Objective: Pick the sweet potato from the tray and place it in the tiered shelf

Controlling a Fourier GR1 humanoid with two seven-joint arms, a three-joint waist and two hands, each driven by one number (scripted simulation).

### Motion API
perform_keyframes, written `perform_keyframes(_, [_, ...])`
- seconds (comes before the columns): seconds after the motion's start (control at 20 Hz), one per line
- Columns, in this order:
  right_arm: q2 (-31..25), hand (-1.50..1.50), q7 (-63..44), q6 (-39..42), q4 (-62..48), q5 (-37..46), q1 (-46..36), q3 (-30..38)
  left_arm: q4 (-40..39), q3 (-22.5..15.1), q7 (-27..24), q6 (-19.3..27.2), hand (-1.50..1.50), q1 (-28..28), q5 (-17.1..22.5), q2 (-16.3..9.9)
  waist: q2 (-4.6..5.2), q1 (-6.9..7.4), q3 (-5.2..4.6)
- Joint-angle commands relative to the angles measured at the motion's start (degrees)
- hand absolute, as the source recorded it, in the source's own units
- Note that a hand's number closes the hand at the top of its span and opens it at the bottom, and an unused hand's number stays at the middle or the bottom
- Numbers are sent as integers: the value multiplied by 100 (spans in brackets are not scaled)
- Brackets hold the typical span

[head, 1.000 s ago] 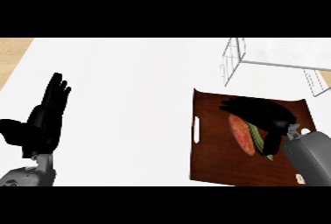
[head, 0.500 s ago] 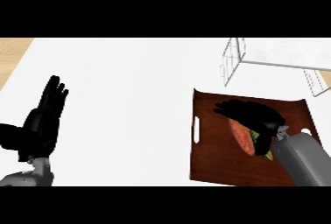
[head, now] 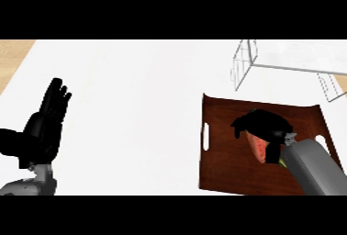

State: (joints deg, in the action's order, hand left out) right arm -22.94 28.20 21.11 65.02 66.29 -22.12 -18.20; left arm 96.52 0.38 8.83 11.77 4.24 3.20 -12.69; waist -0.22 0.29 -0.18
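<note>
The sweet potato lies on the brown tray, and the right hand sits right on top of it with its fingers curled over its far end, so I think this is the grabbing step. The next move, I guess, is to lift the sweet potato off the tray and carry it to the wire shelf just past the tray's far edge. The left hand is held above the worktop far to the left of the tray, fingers straight and together.
</note>
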Motion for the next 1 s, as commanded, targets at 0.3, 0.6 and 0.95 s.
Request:
perform_keyframes(0.3, [569, 150, -2010, -546, -293, 66, 402, 1183, -49, 161, -68, 4, 0, -136, -55, 17, -24, -213, 12])
perform_keyframes(0.6, [1273, 150, -4070, -802, 78, 61, 388, 1970, -162, 161, -40, -154, 0, 13, 40, -10, 2, -136, 12])
perform_keyframes(0.95, [1922, 150, -4867, 165, 2234, -617, 682, 1993, 39, 169, -307, -228, 0, -411, -13, 59, -8, -73, 12])
